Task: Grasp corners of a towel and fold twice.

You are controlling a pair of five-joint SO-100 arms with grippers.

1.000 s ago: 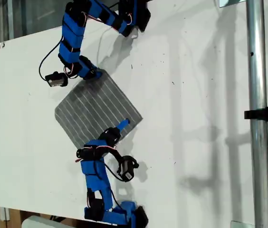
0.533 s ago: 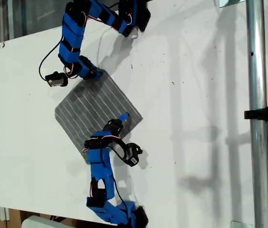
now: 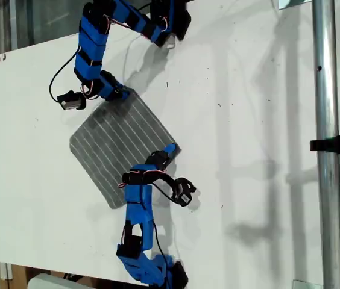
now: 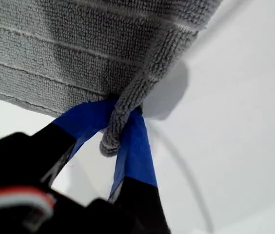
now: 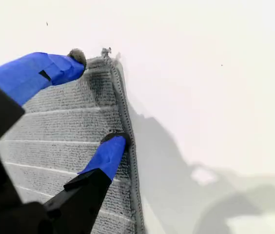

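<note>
On the white table (image 3: 248,120): towel (image 3: 122,141) lying flat.
My first tool (image 4: 120,129) pinches one corner (image 4: 109,144); my second tool (image 5: 96,105), spread, straddles another corner (image 5: 106,61).

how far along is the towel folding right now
Done: my first end effector is shut on one corner of the towel. In hand: my second end effector is open around another corner, not yet closed on it. Left: that second grasp and both folds; in the exterior view the towel lies flat and unfolded on the table.
</note>
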